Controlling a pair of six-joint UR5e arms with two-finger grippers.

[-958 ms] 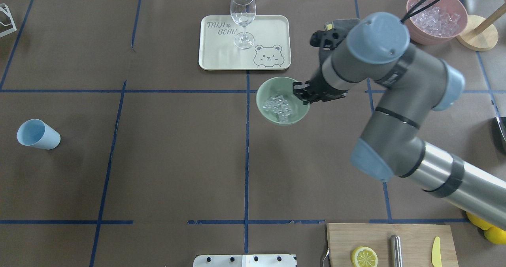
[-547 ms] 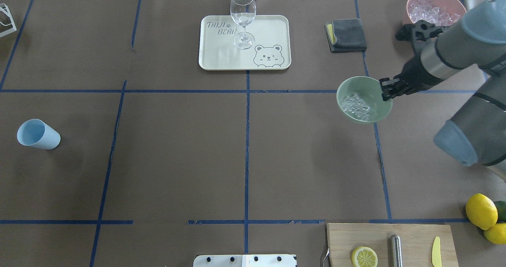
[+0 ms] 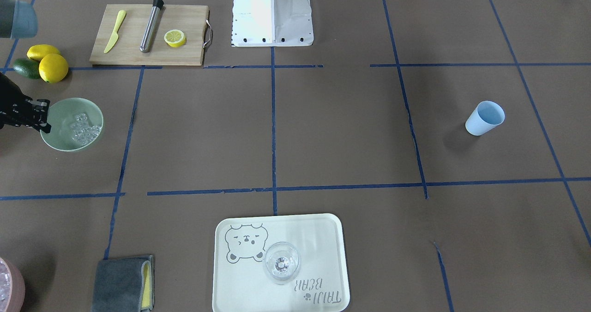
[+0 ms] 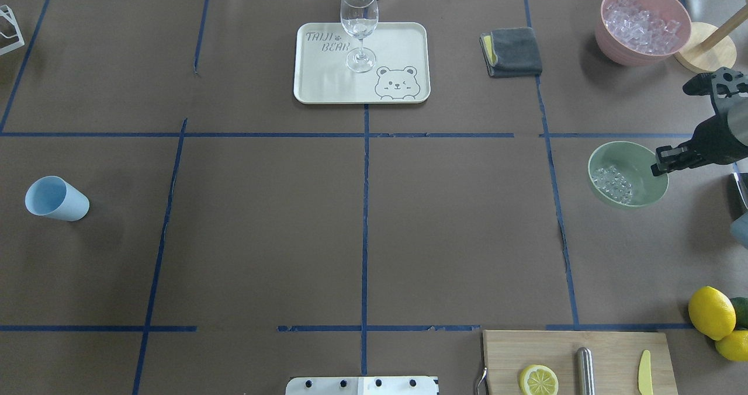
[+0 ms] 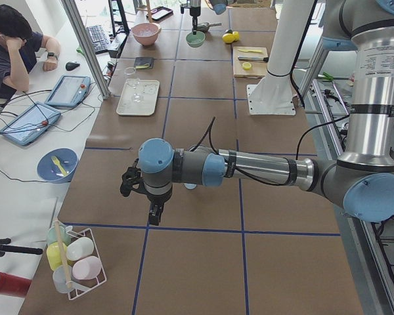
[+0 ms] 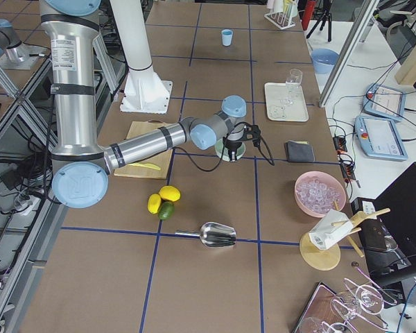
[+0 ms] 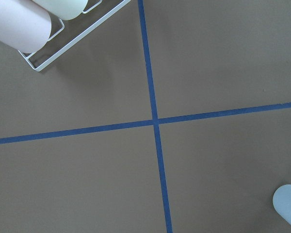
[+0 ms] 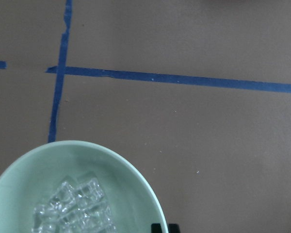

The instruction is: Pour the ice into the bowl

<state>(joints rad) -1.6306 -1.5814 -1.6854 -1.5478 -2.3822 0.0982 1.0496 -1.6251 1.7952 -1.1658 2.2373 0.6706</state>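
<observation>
The pale green bowl (image 4: 644, 152) is at the right side of the table, with a cluster of clear ice (image 4: 613, 183) lying inside it. My right gripper (image 4: 662, 162) is shut on the bowl's right rim. From the front the bowl (image 3: 64, 106) and its ice (image 3: 83, 128) appear at the left edge, the right gripper (image 3: 45, 118) clamped on the rim. The right wrist view looks down on the bowl (image 8: 92, 158) and ice (image 8: 72, 208). My left gripper (image 5: 155, 213) hangs over the table's left end near the blue cup; I cannot tell whether it is open or shut.
A pink bowl (image 4: 610, 47) full of ice stands at the back right. A grey cloth (image 4: 512, 51) lies behind the bowl. A tray (image 4: 397, 38) holds a stemmed glass (image 4: 359, 21). A blue cup (image 4: 56, 199) is far left; cutting board (image 4: 608, 348) and lemons (image 4: 710, 312) front right.
My right arm has carried the bowl with its ice from the table's middle far to the right and slightly nearer the robot. The ice has stayed inside.
</observation>
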